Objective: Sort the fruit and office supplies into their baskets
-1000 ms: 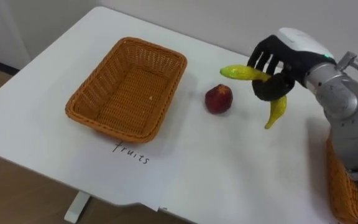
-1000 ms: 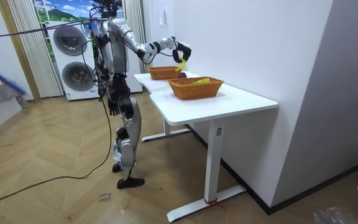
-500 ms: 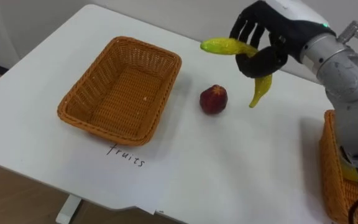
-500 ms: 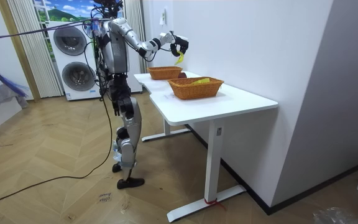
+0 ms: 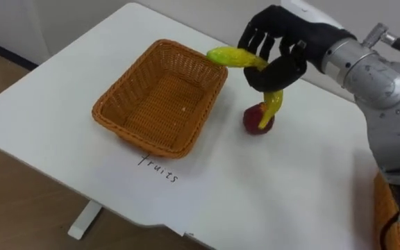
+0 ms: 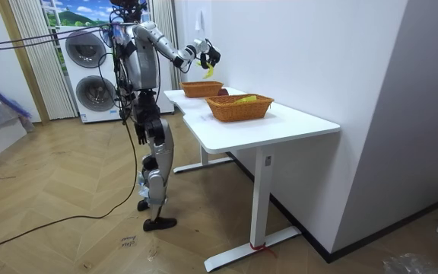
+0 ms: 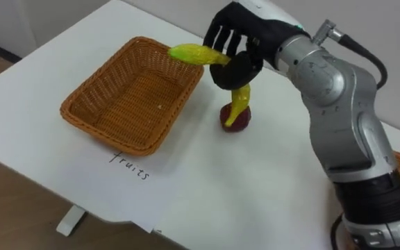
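White table (image 5: 269, 187) before me. Lying directly on it:
- a wicker basket (image 5: 141, 139)
- a red fruit (image 5: 252, 119) at the basket's 3 o'clock, just beside it and clear of the rim
- a handwritten label (image 5: 160, 170) at the basket's 6 o'clock
- a second wicker basket (image 6: 238, 110), well apart, further toward 3 o'clock

Black right robot hand (image 5: 276, 48), silver arm w/ dark cable.

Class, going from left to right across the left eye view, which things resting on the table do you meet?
Wicker basket → red fruit → second basket at the right edge. The banana in the right hand overlaps the fruit, so it is left out.
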### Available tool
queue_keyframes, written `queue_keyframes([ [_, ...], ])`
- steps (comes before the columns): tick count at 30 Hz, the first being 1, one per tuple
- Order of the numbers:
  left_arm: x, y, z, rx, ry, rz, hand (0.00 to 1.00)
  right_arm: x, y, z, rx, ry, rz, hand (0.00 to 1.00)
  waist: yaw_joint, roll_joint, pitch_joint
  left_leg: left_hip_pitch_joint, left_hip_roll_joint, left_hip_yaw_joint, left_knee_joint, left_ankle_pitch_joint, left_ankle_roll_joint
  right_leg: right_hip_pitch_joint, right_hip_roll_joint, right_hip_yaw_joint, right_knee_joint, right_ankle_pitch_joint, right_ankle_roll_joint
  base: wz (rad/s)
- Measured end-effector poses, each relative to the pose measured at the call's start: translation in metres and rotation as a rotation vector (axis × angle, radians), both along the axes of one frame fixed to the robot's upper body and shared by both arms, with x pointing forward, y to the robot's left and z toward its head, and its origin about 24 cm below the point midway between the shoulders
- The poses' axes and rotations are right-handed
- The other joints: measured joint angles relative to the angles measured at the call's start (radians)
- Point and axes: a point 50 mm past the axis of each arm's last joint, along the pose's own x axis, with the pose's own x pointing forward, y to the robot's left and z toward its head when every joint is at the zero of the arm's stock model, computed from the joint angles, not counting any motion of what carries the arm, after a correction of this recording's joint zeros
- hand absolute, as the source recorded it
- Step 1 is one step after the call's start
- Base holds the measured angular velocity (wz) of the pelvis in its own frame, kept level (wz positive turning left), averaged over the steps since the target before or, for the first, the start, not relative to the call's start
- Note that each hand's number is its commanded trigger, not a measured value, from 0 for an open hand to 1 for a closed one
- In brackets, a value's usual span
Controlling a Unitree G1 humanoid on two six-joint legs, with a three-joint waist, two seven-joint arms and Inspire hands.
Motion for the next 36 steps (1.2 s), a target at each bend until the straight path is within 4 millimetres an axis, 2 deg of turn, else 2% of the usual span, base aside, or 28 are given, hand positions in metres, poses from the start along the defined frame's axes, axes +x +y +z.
queue_keyframes([
  [5, 0.001, -0.001, 0.000, 0.013, 0.007, -0.011, 0.00, 0.011, 0.008, -0.006, 0.085, 0.081, 0.030, 1.00, 0.018, -0.004, -0.0017, 0.005, -0.001, -0.004, 0.002, 0.001, 0.001, 0.003, 0.000, -0.002, -0.001, 0.000, 0.000, 0.02],
  [11, 0.002, -0.002, 0.000, 0.012, 0.011, -0.022, 0.00, 0.017, 0.028, -0.007, 0.128, 0.127, 0.101, 1.00, 0.034, -0.007, -0.0020, 0.002, -0.002, -0.024, 0.005, 0.001, 0.001, 0.009, -0.001, -0.016, -0.003, 0.000, 0.000, 0.10],
  [16, 0.009, -0.008, 0.001, 0.002, -0.013, -0.029, 0.00, 0.022, 0.032, -0.018, 0.160, 0.179, 0.097, 1.00, 0.082, -0.009, -0.0003, 0.001, -0.004, -0.041, 0.007, 0.001, 0.001, 0.017, -0.002, -0.029, -0.003, 0.000, 0.000, 0.11],
  [18, 0.009, -0.009, 0.001, 0.001, -0.011, -0.028, 0.00, 0.023, 0.035, -0.021, 0.169, 0.181, 0.092, 1.00, 0.088, -0.009, 0.0000, -0.004, -0.004, -0.045, 0.009, 0.001, 0.001, 0.017, -0.002, -0.032, -0.003, 0.000, 0.000, 0.09],
  [21, 0.009, -0.009, 0.001, -0.002, -0.006, -0.026, 0.00, 0.024, 0.037, -0.025, 0.187, 0.193, 0.087, 1.00, 0.105, -0.007, 0.0056, -0.009, -0.006, -0.049, 0.015, 0.001, 0.001, 0.017, -0.003, -0.048, -0.003, 0.000, 0.000, 0.06],
  [25, 0.007, -0.009, 0.000, -0.002, 0.003, -0.026, 0.00, 0.027, 0.043, -0.029, 0.215, 0.197, 0.075, 1.00, 0.115, -0.003, 0.0090, -0.011, -0.007, -0.055, 0.017, 0.001, 0.001, 0.018, -0.009, -0.061, -0.003, -0.001, 0.002, 0.03],
  [29, 0.007, -0.009, 0.000, -0.004, 0.007, -0.031, 0.00, 0.028, 0.046, -0.025, 0.227, 0.176, 0.074, 1.00, 0.115, -0.003, 0.0092, -0.016, -0.012, -0.067, 0.017, 0.001, 0.001, 0.019, -0.008, -0.081, -0.002, -0.002, 0.004, 0.09],
  [33, 0.006, -0.009, 0.000, -0.004, 0.016, -0.032, 0.00, 0.029, 0.047, -0.024, 0.242, 0.146, 0.053, 1.00, 0.125, -0.006, 0.0087, -0.015, -0.017, -0.068, 0.017, 0.002, 0.003, 0.019, -0.011, -0.082, -0.002, -0.003, 0.005, 0.00],
  [34, 0.006, -0.009, 0.000, -0.004, 0.016, -0.032, 0.00, 0.029, 0.048, -0.024, 0.242, 0.141, 0.051, 0.95, 0.126, -0.007, 0.0083, -0.015, -0.017, -0.068, 0.017, 0.002, 0.003, 0.019, -0.011, -0.082, -0.002, -0.003, 0.005, 0.00],
  [35, 0.006, -0.009, 0.000, -0.002, 0.016, -0.032, 0.00, 0.028, 0.049, -0.025, 0.240, 0.131, 0.047, 0.60, 0.127, -0.008, 0.0077, -0.015, -0.017, -0.068, 0.017, 0.002, 0.003, 0.019, -0.012, -0.082, -0.002, -0.003, 0.005, 0.00],
  [36, 0.006, -0.008, 0.000, 0.000, 0.017, -0.032, 0.00, 0.028, 0.052, -0.025, 0.236, 0.124, 0.048, 0.35, 0.127, -0.010, 0.0076, -0.015, -0.017, -0.068, 0.018, 0.002, 0.003, 0.020, -0.013, -0.082, -0.002, -0.003, 0.005, 0.00],
])
